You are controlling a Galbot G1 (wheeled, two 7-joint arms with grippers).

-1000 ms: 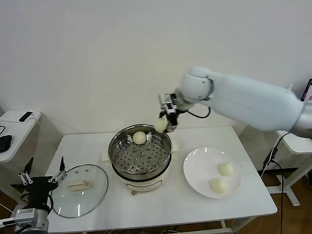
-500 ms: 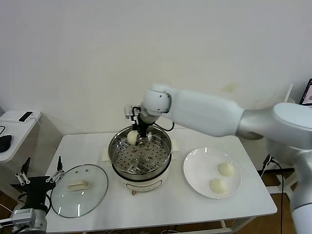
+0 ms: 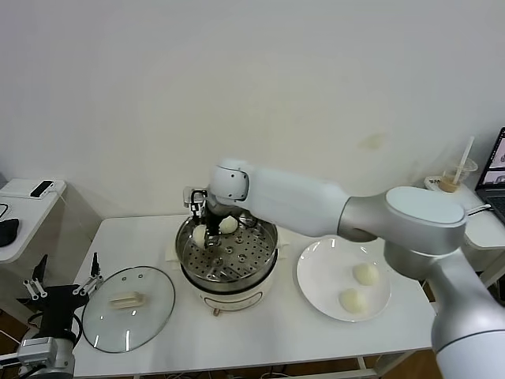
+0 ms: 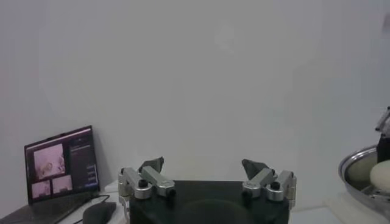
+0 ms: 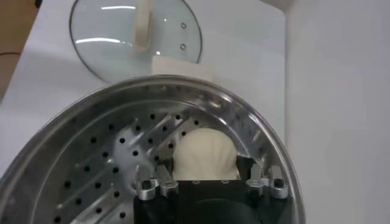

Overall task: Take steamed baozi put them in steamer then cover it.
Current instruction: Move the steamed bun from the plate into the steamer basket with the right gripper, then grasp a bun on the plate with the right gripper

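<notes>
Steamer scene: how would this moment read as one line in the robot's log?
right gripper: shut on bun, inside steamer | one bun already inside | two on plate | lid off | left gripper: open, idle

- We are seeing the right arm [image 3: 331,207] wearing glossy white and grey rounded shells.
- We are seeing the left gripper [image 4: 207,182] showing a black body with silver, screw-studded fingers.
</notes>
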